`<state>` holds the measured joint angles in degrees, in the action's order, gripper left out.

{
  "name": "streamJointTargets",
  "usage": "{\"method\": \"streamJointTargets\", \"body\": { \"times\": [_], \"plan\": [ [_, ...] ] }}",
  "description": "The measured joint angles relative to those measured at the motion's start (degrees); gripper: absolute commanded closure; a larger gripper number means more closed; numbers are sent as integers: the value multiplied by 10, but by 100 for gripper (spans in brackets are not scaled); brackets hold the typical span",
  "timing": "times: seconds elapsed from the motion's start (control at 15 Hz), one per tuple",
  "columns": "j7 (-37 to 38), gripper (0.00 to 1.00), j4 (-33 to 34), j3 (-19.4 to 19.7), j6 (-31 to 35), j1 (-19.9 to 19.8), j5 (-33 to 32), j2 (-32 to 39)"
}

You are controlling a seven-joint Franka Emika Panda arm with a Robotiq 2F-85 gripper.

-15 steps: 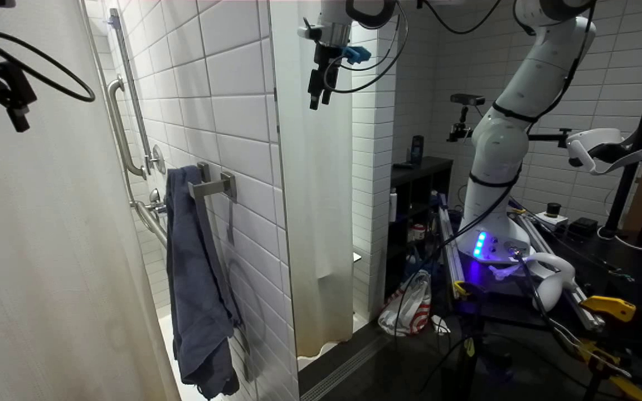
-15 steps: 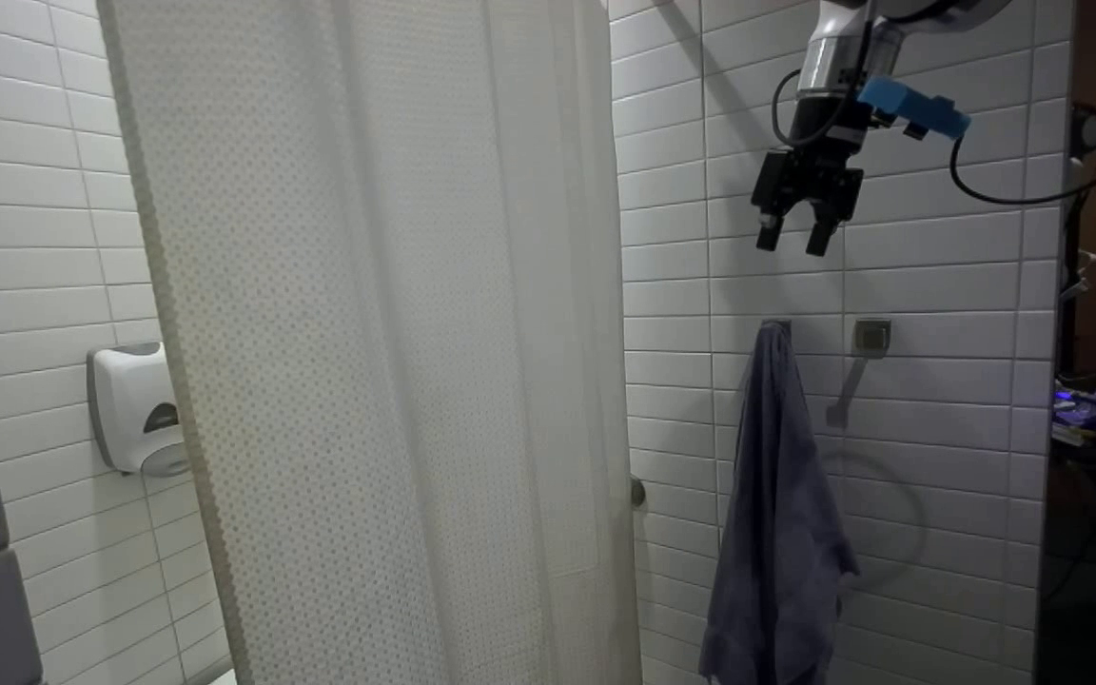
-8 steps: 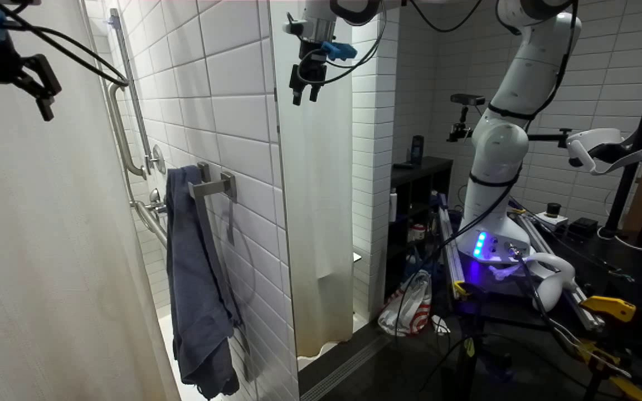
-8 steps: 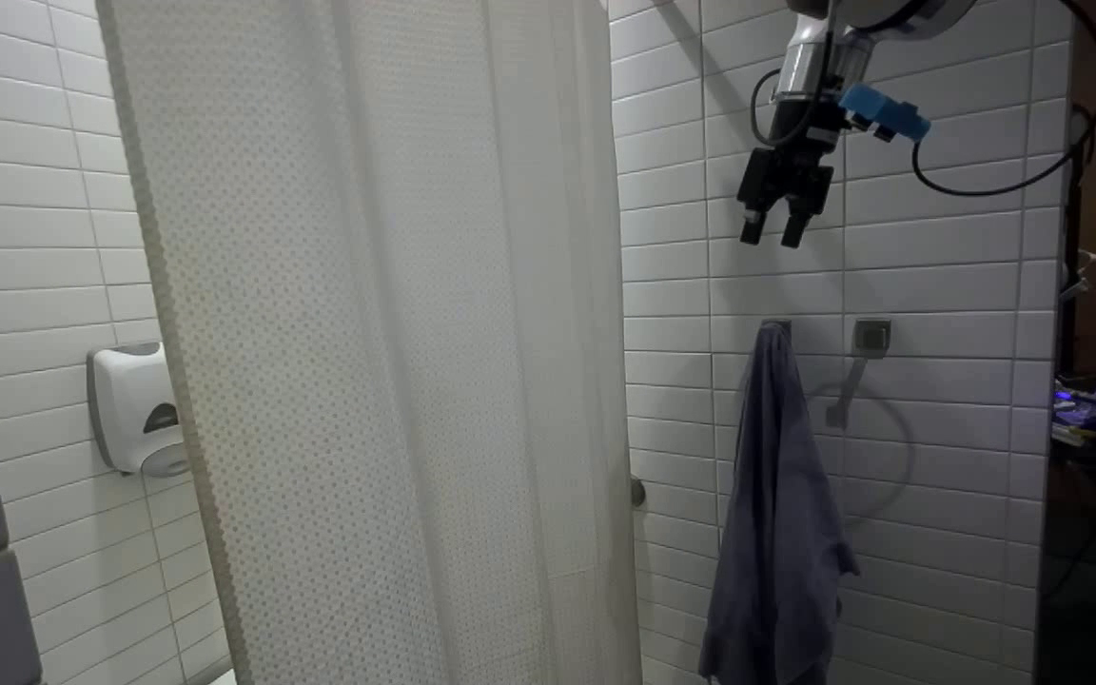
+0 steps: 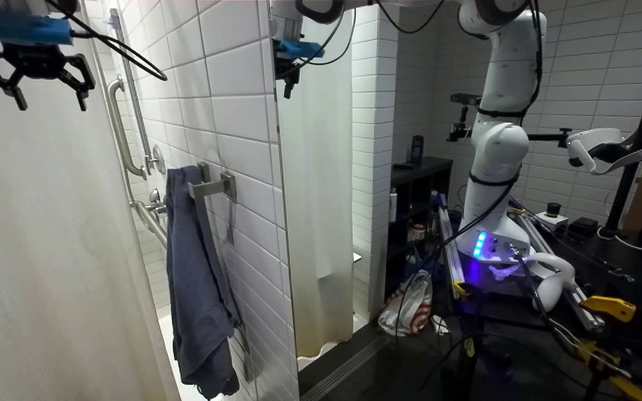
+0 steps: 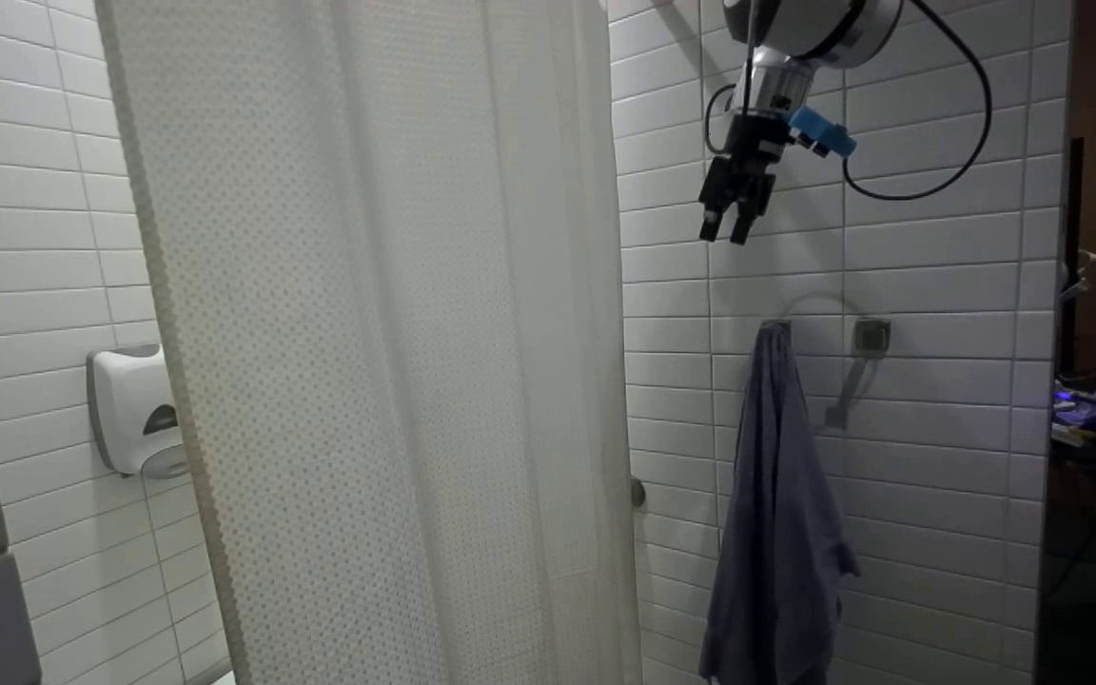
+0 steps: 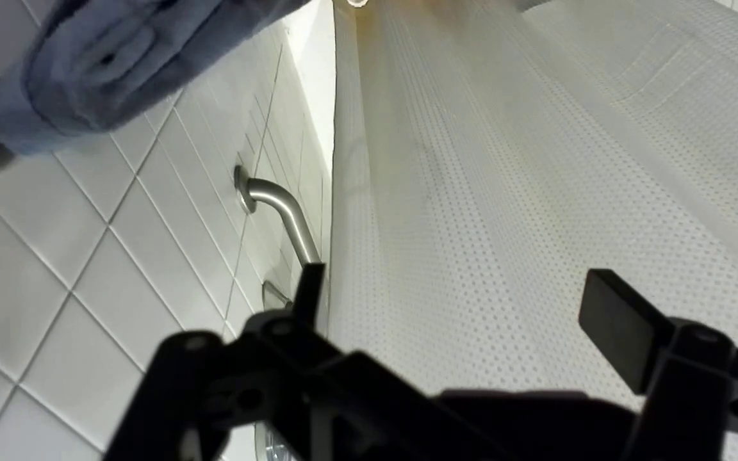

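My black gripper point(image 5: 52, 106) hangs with its fingers pointing down and apart, nothing between them. In an exterior view the gripper point(image 6: 724, 236) is in front of the tiled wall, above and slightly left of the blue-grey towel point(image 6: 776, 523). That towel point(image 5: 195, 278) drapes from a square metal bar point(image 5: 207, 188) on the wall, untouched. In the wrist view the pale shower curtain point(image 7: 503, 192) fills the space beyond the open fingers; any contact with it cannot be made out. The towel point(image 7: 106, 70) shows top left there. The curtain point(image 6: 386, 333) hangs left of the gripper.
A steel grab bar point(image 7: 286, 211) is fixed to the tiles beside the curtain. A white dispenser point(image 6: 134, 409) hangs on the far wall. What looks like a mirror point(image 5: 321, 223) repeats the gripper; the arm's base point(image 5: 494, 239), dark shelf point(image 5: 421, 172) and plastic bag point(image 5: 410, 306) show at right.
My gripper has travelled sideways, turning as it goes: rightward from the left edge in an exterior view, leftward along the wall in an exterior view. It stays open. Towel and curtain hang as before.
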<state>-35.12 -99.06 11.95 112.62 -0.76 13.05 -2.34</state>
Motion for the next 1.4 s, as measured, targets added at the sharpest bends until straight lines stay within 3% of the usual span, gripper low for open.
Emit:
{"method": "streamJointTargets", "body": {
  "times": [0.73,1.4],
  "plan": [
    [-73,0,244,-55,-113,-58,47,162],
    [-73,0,265,-58,-123,-61,47,176]
  ]
}}
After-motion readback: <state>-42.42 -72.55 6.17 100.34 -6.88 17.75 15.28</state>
